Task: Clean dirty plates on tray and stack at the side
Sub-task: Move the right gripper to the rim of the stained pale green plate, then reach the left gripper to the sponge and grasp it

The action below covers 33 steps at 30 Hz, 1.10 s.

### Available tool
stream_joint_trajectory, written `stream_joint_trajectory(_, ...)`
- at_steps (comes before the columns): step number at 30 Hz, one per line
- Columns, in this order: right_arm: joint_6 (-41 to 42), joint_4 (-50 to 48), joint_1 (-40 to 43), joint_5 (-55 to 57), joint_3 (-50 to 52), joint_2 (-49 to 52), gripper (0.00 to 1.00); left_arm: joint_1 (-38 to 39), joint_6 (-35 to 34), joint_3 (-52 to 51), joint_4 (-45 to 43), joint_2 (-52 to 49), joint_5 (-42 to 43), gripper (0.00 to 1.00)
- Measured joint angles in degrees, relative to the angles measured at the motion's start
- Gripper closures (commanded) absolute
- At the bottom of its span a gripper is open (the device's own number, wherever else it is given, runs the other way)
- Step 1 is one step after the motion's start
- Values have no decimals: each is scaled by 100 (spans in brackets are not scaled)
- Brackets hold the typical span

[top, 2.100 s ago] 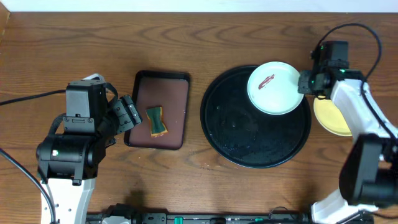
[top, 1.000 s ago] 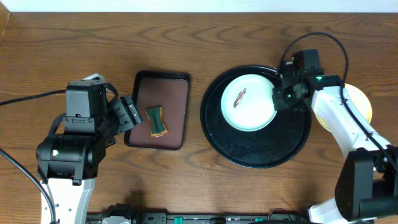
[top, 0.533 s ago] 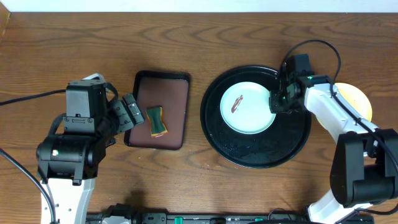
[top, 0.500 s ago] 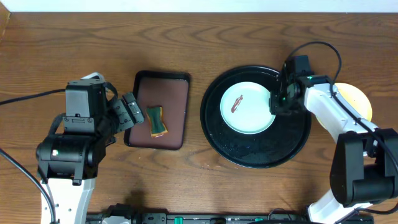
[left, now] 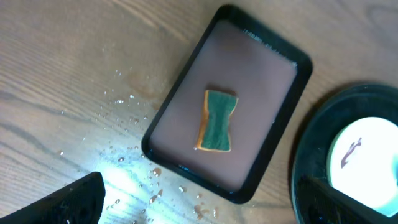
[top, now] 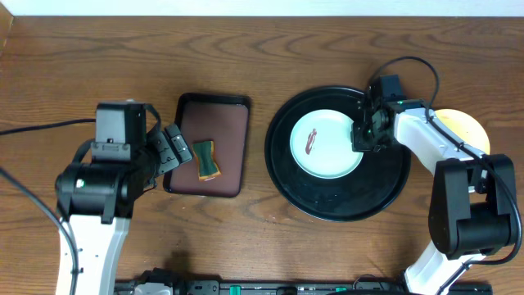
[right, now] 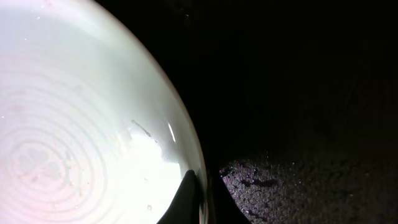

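1. The left gripper hovers over the left rim of the small brown tray. Fingers are spread wide with nothing between them.
2. That brown tray sits left of the middle of the table, with its long axis running near edge to far edge. A green-and-orange sponge lies in it pointing roughly the same way. Water droplets speckle the wood by the tray's left rim.
3. The table is dark, grainy wood with a pale strip of wall past the far edge. There's a bare band of wood between the two trays and more along the near edge.
4. The round black tray sits right of the middle. The mint-white plate lies flat and face up near its centre, a touch toward the far-left rim. It's round, so no real axis, but its red-brown smear slants near-left to far-right.
5. The right gripper is at that plate's right rim, fingers pinched tight on the edge.
6. The yellow plate sits on the wood just right of the black tray, toward the table's right edge, partly hidden by the right arm.
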<state>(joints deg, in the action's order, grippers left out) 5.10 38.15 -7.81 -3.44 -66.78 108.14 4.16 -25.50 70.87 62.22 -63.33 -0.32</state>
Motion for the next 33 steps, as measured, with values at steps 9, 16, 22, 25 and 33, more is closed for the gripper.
stream_joint_trajectory(9, -415, -50, -31, 127, -28, 55, 99, 83, 2, -116, 35, -986, 350, 11)
stream_joint_trajectory(16, 219, -50, -20, -22, -44, 55, 99, 568, 11, -127, -291, -2236, 264, 22)
stream_joint_trajectory(22, 188, -52, -17, -39, -44, 55, 99, 623, 13, -162, -516, -3563, 186, 58)
stream_joint_trajectory(25, 188, -52, 7, -83, -44, 55, 99, 623, 31, -184, -909, -4072, 334, 81)
stream_joint_trajectory(33, 188, -46, 13, -103, -44, 55, 94, 625, 22, -181, -1510, -4651, 479, 93)
